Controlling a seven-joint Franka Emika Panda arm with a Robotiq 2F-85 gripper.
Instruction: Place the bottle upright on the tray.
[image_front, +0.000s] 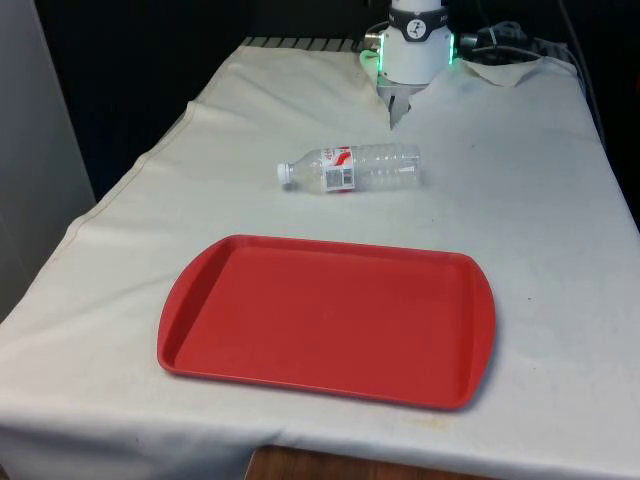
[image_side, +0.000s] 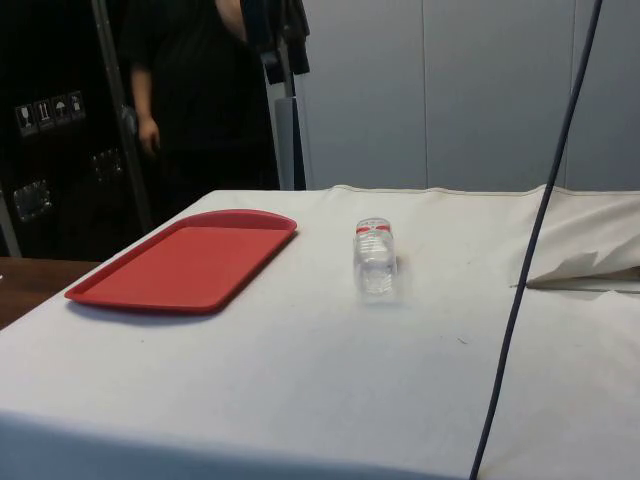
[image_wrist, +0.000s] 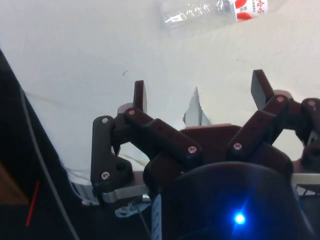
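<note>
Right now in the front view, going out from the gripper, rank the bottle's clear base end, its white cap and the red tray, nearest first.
The gripper hangs at the table's far end, fingers open.
1. Bottle base end, just below the gripper, lying on the cloth.
2. White cap, farther toward the front view's left.
3. Red tray, farthest, at the near end of the table.

One clear plastic bottle (image_front: 350, 167) and one red tray (image_front: 325, 320) sit on a single table draped in one white cloth (image_front: 540, 230), as one person (image_side: 190, 90) stands beyond the tray.
</note>
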